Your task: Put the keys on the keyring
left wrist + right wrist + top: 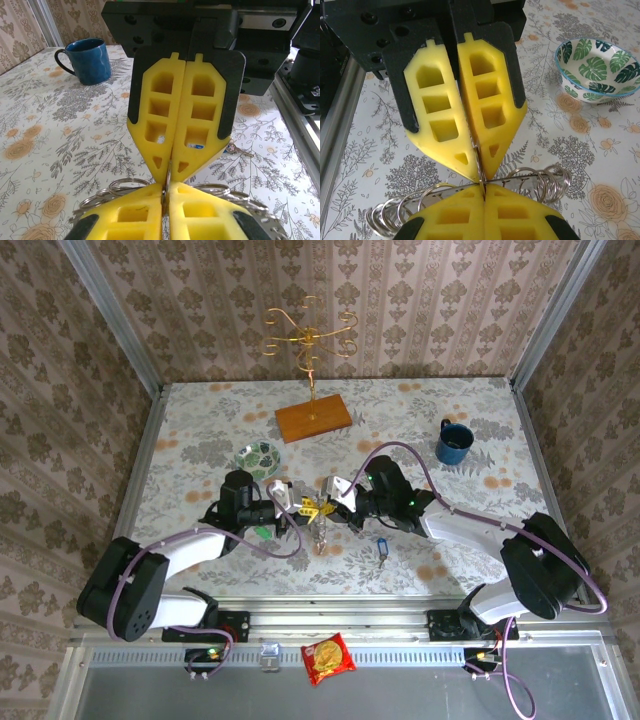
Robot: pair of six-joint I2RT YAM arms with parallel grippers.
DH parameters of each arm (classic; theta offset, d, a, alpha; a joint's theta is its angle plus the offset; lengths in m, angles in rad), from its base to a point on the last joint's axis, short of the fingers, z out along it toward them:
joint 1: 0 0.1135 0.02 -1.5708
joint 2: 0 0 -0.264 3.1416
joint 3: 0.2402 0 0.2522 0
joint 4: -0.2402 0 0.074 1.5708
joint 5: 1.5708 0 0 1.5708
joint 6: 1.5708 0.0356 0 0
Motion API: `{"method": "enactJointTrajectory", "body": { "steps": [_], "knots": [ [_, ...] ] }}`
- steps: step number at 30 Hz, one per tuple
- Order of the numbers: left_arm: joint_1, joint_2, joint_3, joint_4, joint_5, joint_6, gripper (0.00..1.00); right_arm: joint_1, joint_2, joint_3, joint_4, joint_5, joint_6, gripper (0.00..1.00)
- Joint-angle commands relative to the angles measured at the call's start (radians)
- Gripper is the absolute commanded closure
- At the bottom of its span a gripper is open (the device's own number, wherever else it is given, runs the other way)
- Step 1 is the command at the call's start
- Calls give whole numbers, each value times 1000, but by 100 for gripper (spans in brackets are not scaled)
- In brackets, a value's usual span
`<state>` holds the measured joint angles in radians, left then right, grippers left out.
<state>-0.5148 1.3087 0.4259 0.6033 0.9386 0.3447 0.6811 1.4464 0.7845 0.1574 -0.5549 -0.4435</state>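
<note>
Two arms meet over the middle of the tabletop (200,430), nearer its near edge than its far edge. The left gripper (479,172) and the right gripper (169,176) face each other tip to tip. Each pair of yellow jaws is pressed together on a thin metal strand of the keyring (540,182). The keyring's rim of small wire loops fans out to both sides of the pinch, and it hangs between the two grippers above the flowered cloth.

The blue-headed key (381,552) lies flat on the tabletop, right of the grippers, near the near edge and apart from the keyring.

The green-and-white leaf-patterned bowl (600,95) stands left of centre, beyond the left arm, upright. Its printed inner wall and bottom are in plain view.

The blue mug (90,62) stands upright toward the right edge in the far half, with its handle turned to the far edge. What it holds cannot be told.

A gold wire stand on a wooden base (313,418) occupies the middle of the far edge.

A red snack packet (328,657) lies on the metal rail before the near edge.
</note>
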Motion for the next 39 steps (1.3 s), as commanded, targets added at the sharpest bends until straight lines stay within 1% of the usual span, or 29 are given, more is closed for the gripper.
{"method": "enactJointTrajectory", "body": {
  "steps": [1, 3, 6, 8, 11, 12, 15, 17, 19, 21, 22, 24, 27, 31, 34, 36, 39],
  "knots": [
    [-14, 14, 22, 58, 8, -24, 88, 18, 18, 43, 59, -81, 19, 100],
    [-15, 16, 22, 70, 9, -28, 89, 18, 20, 45, 61, -82, 22, 100],
    [-13, 11, 22, 75, 11, -26, 100, 18, 16, 45, 50, -65, 22, 100],
    [-10, 2, 17, 76, 5, -21, 100, 14, 1, 34, 41, -26, 29, 99],
    [-10, -12, 15, 73, -6, -15, 100, -20, -47, -2, 34, 34, 86, 86],
    [-10, -16, 16, 71, -10, -11, 100, -35, -98, -22, 32, 72, 123, 79],
    [-10, -23, 22, 60, -12, -6, 100, -58, -206, -74, -37, 217, 264, 69],
    [-11, -26, 28, 45, -12, 0, 100, -57, -265, -90, -122, 351, 419, 67],
    [-13, -32, 35, 18, -16, 10, 100, -56, -297, -64, -314, 506, 683, 67],
    [-14, -40, 43, -6, -22, 23, 100, -55, -290, -21, -525, 569, 872, 69],
    [-14, -44, 45, -16, -24, 28, 100, -55, -276, -2, -635, 573, 969, 70],
    [-17, -51, 49, -23, -30, 32, 100, -55, -246, 16, -782, 537, 1088, 70],
    [-22, -64, 58, -54, -47, 48, 100, -35, -204, 18, -905, 495, 1197, 67],
    [-30, -72, 59, -62, -64, 54, 100, 25, -169, 1, -935, 519, 1266, 64],
    [-37, -70, 63, -79, -73, 50, 100, 39, -130, -8, -927, 523, 1278, 63],
    [-40, -69, 64, -86, -76, 50, 100, 50, -105, -9, -922, 534, 1264, 62],
    [-42, -67, 63, -86, -78, 50, 100, 74, -73, -4, -900, 553, 1192, 60]
  ]
}}
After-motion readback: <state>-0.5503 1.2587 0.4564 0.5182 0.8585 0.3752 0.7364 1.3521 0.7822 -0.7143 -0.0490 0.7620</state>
